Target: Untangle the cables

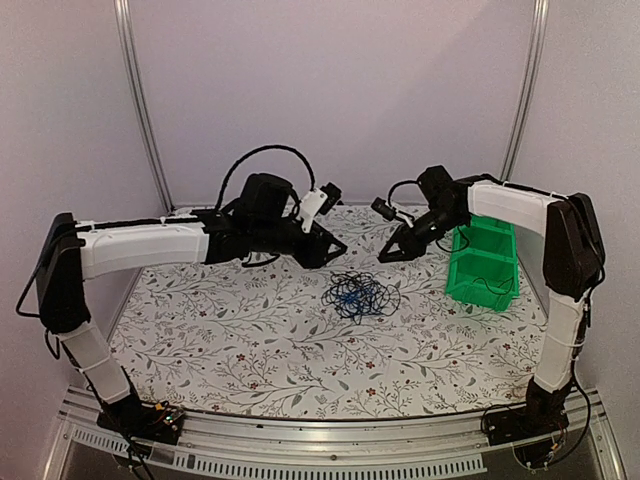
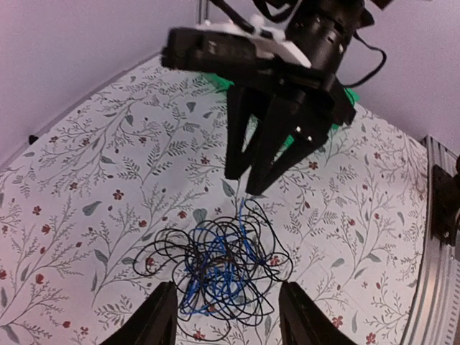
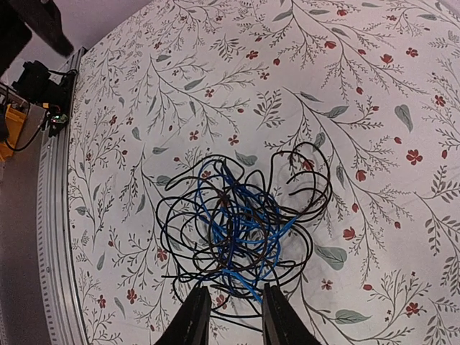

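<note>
The cables (image 1: pixel 360 296) lie in a loose tangle of thin black wires and one bright blue wire on the floral tablecloth, centre right. My left gripper (image 1: pixel 335 258) hovers above and left of the tangle, open and empty. In the left wrist view its fingers (image 2: pixel 162 320) stand wide apart on either side of the cables (image 2: pixel 223 266). My right gripper (image 1: pixel 390 255) hovers above and right of the tangle, open and empty. In the right wrist view the right gripper (image 3: pixel 234 287) has a narrow gap at the near edge of the cables (image 3: pixel 244 223). The right gripper (image 2: pixel 248 183) also shows in the left wrist view, above the tangle.
A green bin (image 1: pixel 485 262) stands at the right of the table, close behind my right arm. A metal rail (image 3: pixel 50 215) runs along the table's near edge. White walls and upright metal posts (image 1: pixel 140 100) enclose the back.
</note>
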Robot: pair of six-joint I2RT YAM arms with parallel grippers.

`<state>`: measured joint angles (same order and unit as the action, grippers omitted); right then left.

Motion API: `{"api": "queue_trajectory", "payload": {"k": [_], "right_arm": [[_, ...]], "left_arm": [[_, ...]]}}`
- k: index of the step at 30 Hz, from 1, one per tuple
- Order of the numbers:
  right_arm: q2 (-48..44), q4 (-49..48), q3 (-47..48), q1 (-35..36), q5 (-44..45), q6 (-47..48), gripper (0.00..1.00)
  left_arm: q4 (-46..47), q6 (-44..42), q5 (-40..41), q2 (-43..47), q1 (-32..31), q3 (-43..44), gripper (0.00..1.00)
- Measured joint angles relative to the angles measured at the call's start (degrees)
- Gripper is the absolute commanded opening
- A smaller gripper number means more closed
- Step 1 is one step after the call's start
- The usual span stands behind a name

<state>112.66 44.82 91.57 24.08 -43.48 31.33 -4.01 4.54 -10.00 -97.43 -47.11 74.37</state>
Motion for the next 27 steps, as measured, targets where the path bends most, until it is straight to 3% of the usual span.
{"api": "queue_trajectory", "payload": {"k": [6,20,27], "right_arm": [[0.1,-0.5,0.0,0.3,-1.3,-1.8,0.30],[-1.8,-0.8,-3.0,0.3,-1.6,-2.3,0.31],[-2.9,-0.8,-3.2,0.3,-1.6,-2.3,0.31]], "left_arm": [[-5.0,-3.3,-4.3,-4.5,-5.2,-2.6,0.57],[-7.0,-2.7,3.2,-10.1,-4.9,-2.7,0.47],[-6.5,-2.0,7.0,-12.8,-3.3,-2.7,0.35]]}}
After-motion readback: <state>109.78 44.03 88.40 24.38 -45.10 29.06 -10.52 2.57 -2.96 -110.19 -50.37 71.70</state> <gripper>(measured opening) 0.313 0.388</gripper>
